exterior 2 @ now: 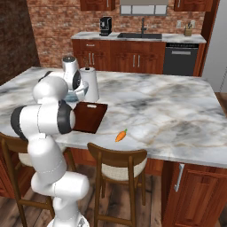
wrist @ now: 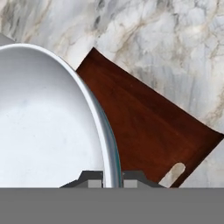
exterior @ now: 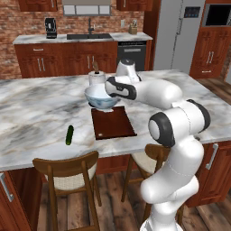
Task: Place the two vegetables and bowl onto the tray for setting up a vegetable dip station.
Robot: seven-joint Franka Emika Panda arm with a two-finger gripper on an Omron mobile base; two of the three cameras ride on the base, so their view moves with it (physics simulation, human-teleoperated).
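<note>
1. Hand view: jaws closed on the bowl point(wrist: 48, 122) rim, one tip on each side of the wall; the tray point(wrist: 144, 131) lies below on the marble table point(wrist: 175, 52), its slot handle near the lower corner.
2. Left base view: the arm reaches forward, elbow bent, holding the bowl point(exterior: 101, 97) above the tray's point(exterior: 113, 122) far end. The cucumber point(exterior: 69, 135) lies on the table, left of the tray.
3. Right base view: the carrot point(exterior 2: 120, 135) lies right of the tray point(exterior 2: 90, 118); a paper towel roll point(exterior 2: 91, 84) stands behind the tray.
</note>
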